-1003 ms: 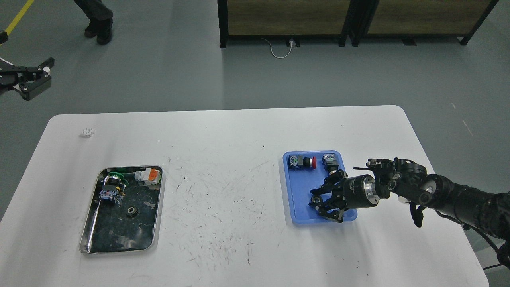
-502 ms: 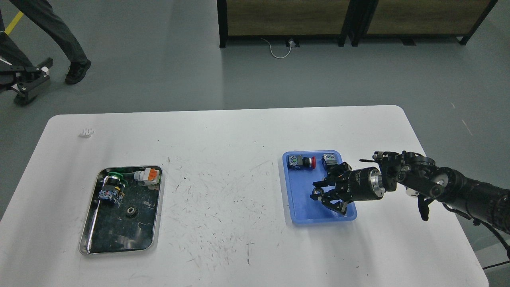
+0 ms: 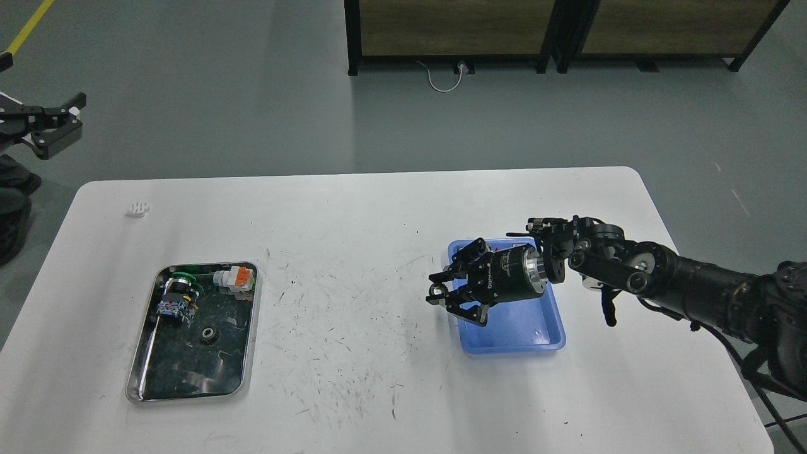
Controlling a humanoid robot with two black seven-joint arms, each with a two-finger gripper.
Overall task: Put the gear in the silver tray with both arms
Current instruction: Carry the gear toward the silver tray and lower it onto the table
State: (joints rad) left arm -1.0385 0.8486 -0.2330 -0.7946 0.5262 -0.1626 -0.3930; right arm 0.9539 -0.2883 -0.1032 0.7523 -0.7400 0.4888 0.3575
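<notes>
The silver tray (image 3: 184, 398) lies on the left of the white table; it holds a small dark gear (image 3: 208, 335), a green and black switch (image 3: 176, 296) and an orange and white part (image 3: 234, 277). My right gripper (image 3: 442, 294) hovers over the left edge of the blue tray (image 3: 523, 325), shut on a small ring-shaped gear (image 3: 434, 292). My left gripper (image 3: 53, 123) is off the table at the far left, open and empty, well above and behind the silver tray.
A small white piece (image 3: 137, 209) lies near the table's back left corner. Dark shelving (image 3: 555, 31) stands on the floor beyond the table. A person's shoe (image 3: 12, 202) shows at the left edge.
My right gripper has lifted from inside the blue tray and moved left to its left edge with the small gear. The person on the left has walked off. The left gripper barely moved.
</notes>
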